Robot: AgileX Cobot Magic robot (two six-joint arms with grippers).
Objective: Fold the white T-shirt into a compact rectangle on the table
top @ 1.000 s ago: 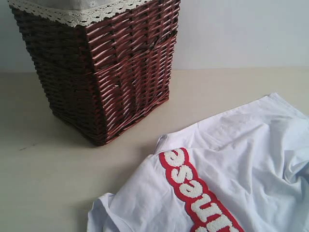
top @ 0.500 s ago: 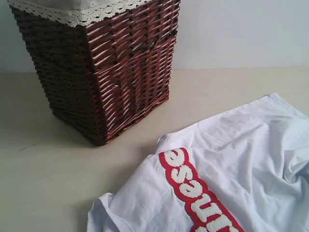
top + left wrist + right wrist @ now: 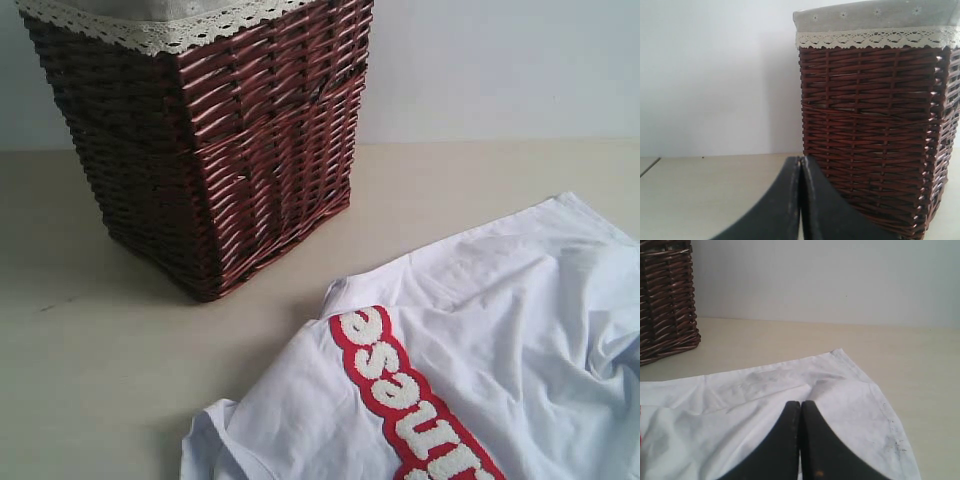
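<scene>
The white T-shirt [image 3: 500,330] lies spread and rumpled on the table [image 3: 100,380] at the lower right of the exterior view, its red-outlined white letters [image 3: 400,390] facing up. Neither gripper shows in the exterior view. In the right wrist view my right gripper [image 3: 800,402] is shut with nothing between its fingers, held above the white T-shirt [image 3: 740,410] near its hem corner [image 3: 840,352]. In the left wrist view my left gripper [image 3: 800,158] is shut and empty over the bare table [image 3: 705,190], with the basket just beyond it.
A dark brown wicker basket [image 3: 220,140] with a lace-trimmed cloth liner stands at the back left of the table. It also fills much of the left wrist view [image 3: 875,135] and shows at the edge of the right wrist view [image 3: 665,300]. A pale wall runs behind.
</scene>
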